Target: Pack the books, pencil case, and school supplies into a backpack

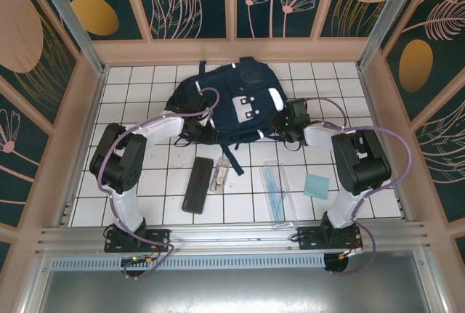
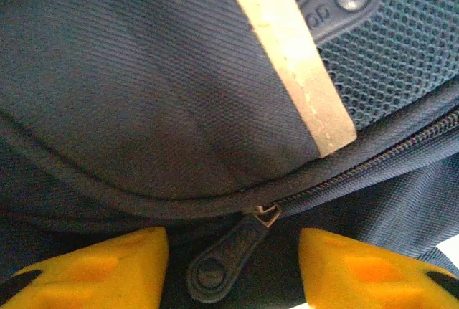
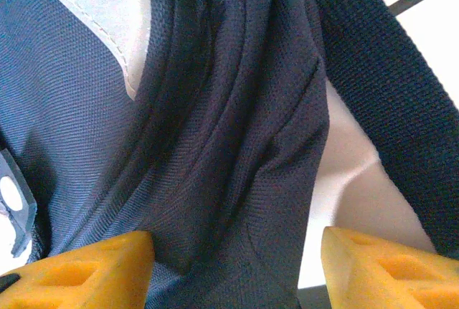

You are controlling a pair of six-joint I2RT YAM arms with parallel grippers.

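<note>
1. The backpack (image 1: 229, 99) lies flat at the far middle of the table (image 1: 163, 204). Both arms work at its near edge, probably to unzip it.
2. The left end effector (image 2: 233, 266) is partly open and grips nothing. The zip pull (image 2: 224, 257) sits between its fingers, with the zip running toward 2 o'clock.
3. The right end effector (image 3: 237, 259) is wide open, straddling a fold of backpack cloth without clamping it.
4. The pencil case (image 1: 197, 184), tube (image 1: 218, 176), ruler set (image 1: 275, 186) and pad (image 1: 317, 186) wait at 6 o'clock from the backpack.
</note>
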